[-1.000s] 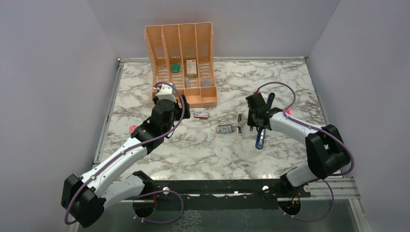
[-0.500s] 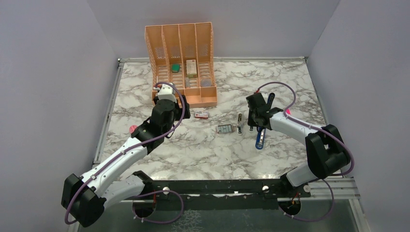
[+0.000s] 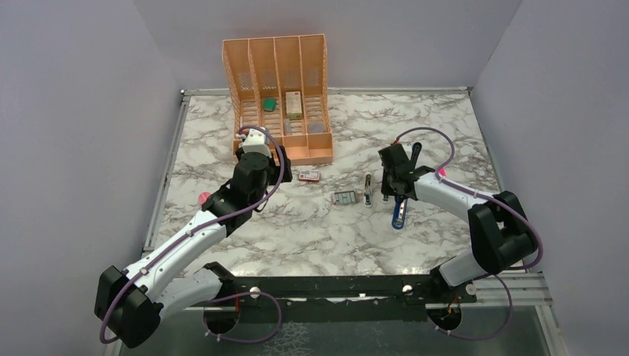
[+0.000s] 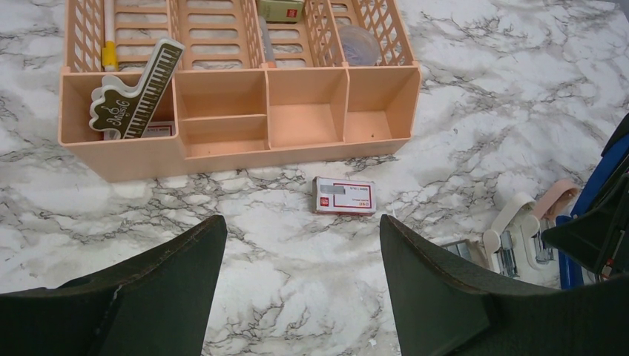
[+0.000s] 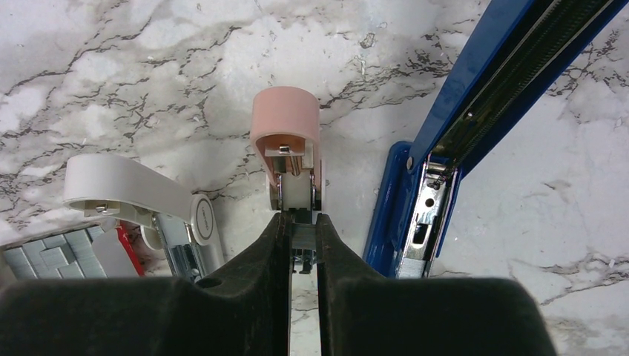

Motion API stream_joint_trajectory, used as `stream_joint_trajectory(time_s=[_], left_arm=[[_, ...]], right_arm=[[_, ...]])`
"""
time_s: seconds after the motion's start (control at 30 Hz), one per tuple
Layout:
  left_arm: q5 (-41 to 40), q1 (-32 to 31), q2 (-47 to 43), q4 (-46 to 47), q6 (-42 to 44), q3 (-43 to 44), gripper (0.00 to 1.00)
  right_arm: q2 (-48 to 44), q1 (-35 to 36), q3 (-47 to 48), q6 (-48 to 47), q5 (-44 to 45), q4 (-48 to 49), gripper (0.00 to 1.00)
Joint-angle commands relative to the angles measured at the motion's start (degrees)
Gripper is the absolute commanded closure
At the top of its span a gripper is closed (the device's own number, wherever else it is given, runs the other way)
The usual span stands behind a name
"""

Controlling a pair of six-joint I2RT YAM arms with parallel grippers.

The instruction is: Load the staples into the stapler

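A: How is the right gripper (image 5: pixel 303 222)?
B: Pinched shut. A grey sliver (image 5: pixel 303 236) between its tips is part of the small pink stapler. The blue stapler (image 5: pixel 475 96) lies open just right of it, its far end cut off.
A: And the staples (image 5: pixel 52 256)?
B: On the table at left, half hidden by a finger (image 5: pixel 148 311). The left gripper (image 4: pixel 300 230) hangs wide open, empty.

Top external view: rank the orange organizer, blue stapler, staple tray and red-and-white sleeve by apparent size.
1. Orange organizer
2. Blue stapler
3. Staple tray and red-and-white sleeve: look alike, not ranked.
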Motion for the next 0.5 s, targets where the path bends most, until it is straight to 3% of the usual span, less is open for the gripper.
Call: stream_joint_trajectory(time_s=[0.0, 0.47], left_arm=[[-1.15, 0.21, 0.18, 0.22, 0.04, 0.04, 0.23], [-1.15, 0.22, 0.11, 0.22, 0.04, 0.00, 0.23]], right_arm=[[0.22, -0.36, -0.78, -1.19, -1.03, 1.86, 0.83], [-2.51, -0.36, -1.52, -1.51, -0.75, 3.29, 0.83]])
